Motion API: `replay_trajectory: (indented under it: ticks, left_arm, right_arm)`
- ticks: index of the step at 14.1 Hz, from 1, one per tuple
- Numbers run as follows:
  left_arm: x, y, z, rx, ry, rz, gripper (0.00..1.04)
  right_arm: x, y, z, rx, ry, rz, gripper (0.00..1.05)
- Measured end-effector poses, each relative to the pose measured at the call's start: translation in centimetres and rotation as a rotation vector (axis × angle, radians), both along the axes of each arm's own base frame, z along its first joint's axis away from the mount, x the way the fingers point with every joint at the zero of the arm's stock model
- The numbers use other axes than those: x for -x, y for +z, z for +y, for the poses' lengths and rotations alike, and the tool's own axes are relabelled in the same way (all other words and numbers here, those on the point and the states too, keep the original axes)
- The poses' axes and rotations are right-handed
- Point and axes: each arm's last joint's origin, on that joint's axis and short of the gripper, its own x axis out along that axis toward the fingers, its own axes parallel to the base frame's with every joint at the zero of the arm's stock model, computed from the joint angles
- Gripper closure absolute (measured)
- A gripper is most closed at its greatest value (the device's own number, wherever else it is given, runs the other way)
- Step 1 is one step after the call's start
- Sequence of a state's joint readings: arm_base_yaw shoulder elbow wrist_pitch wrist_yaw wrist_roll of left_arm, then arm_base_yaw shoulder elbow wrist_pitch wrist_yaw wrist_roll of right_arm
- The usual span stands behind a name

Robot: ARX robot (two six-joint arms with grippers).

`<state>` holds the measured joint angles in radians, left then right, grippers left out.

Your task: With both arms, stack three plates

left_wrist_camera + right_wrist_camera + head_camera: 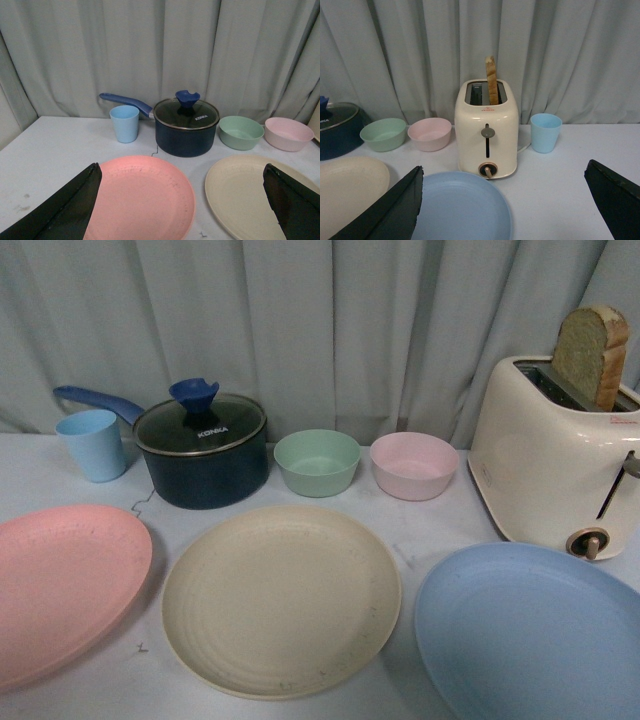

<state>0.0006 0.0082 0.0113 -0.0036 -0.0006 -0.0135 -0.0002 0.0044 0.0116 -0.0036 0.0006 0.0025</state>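
Note:
Three plates lie apart in a row on the white table in the front view: the pink plate (62, 585) at the left, the cream-beige plate (281, 598) in the middle, the light blue plate (530, 630) at the right. No arm shows in the front view. My left gripper (182, 200) is open and empty, above the near table between the pink plate (140, 197) and the cream-beige plate (245, 192). My right gripper (502, 202) is open and empty, its fingers (395, 210) wide apart beside the light blue plate (462, 207).
Behind the plates stand a light blue cup (93, 444), a dark blue lidded saucepan (202, 448), a green bowl (317, 462) and a pink bowl (414, 465). A cream toaster (555, 465) with bread stands back right. A second blue cup (545, 132) stands beside it.

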Motion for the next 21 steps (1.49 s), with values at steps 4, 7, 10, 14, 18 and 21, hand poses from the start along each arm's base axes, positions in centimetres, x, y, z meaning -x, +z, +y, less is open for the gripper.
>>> replay_trajectory:
  ticks: [4, 7, 10, 14, 18, 21]
  left_arm:
    - [0.00, 0.00, 0.00, 0.000, 0.000, 0.000, 0.07]
    - [0.00, 0.00, 0.00, 0.000, 0.000, 0.000, 0.07]
    - [0.00, 0.00, 0.00, 0.000, 0.000, 0.000, 0.07]
    - [0.00, 0.00, 0.00, 0.000, 0.000, 0.000, 0.07]
    - [0.00, 0.00, 0.00, 0.000, 0.000, 0.000, 0.07]
    - [0.00, 0.00, 0.00, 0.000, 0.000, 0.000, 0.07]
  right_arm:
    - [0.00, 0.00, 0.00, 0.000, 0.000, 0.000, 0.06]
    - [0.00, 0.00, 0.00, 0.000, 0.000, 0.000, 0.06]
    - [0.00, 0.00, 0.00, 0.000, 0.000, 0.000, 0.06]
    - [0.00, 0.00, 0.00, 0.000, 0.000, 0.000, 0.06]
    - [0.00, 0.00, 0.00, 0.000, 0.000, 0.000, 0.06]
    - [0.00, 0.00, 0.00, 0.000, 0.000, 0.000, 0.06]
